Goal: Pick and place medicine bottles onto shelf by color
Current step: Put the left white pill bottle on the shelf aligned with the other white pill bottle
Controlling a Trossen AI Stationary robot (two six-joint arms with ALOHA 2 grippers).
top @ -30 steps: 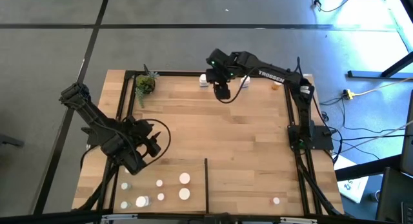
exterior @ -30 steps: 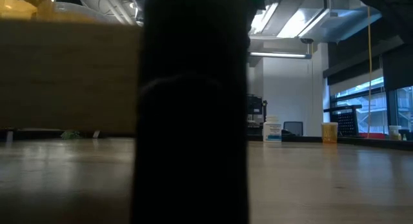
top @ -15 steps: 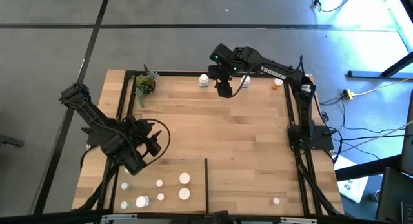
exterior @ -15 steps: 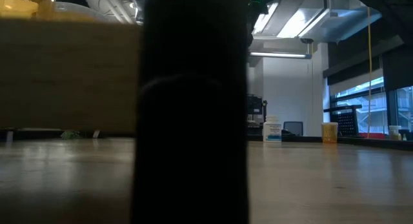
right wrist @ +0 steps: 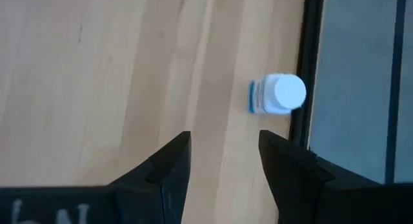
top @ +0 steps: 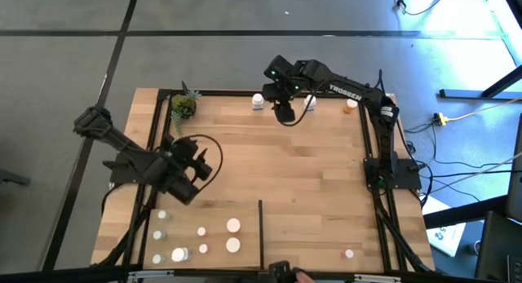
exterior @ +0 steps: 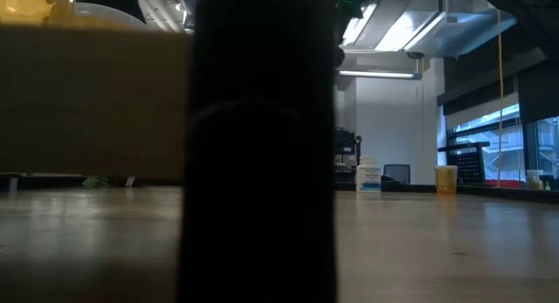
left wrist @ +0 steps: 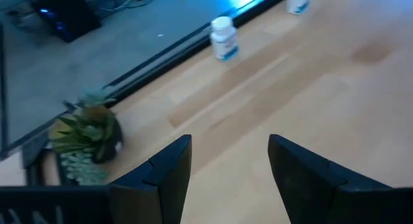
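While both arms hang over the shelf (top: 269,173), neither hand holds anything. The right hand (top: 283,116) is at the far edge, near the middle, with its fingers (right wrist: 169,164) spread and bare wood showing between them. A white bottle (right wrist: 277,93) with a blue label stands just beyond those fingertips, a little to one side of the gap, apart from both fingers and close against the black bar (right wrist: 308,62) that frames the shelf. From above, this bottle (top: 258,100) sits just left of the right hand, and a second white bottle (top: 310,103) just right of it. An orange bottle (top: 350,105) stands farther right along the same far edge.

The left hand (top: 197,162) is over the left part of the shelf, about midway between far and near, its fingers (left wrist: 164,175) also spread and touching nothing. It faces the far edge: the plant (left wrist: 86,135) in the far left corner is nearer to it, and the white bottle (left wrist: 224,39) by the bar is well beyond.

A cluster of white-capped bottles (top: 233,226) stands along the near left edge, left of the thin black divider (top: 261,232), well apart from both hands. One small bottle (top: 349,254) stands alone right of the divider, near the near right corner.
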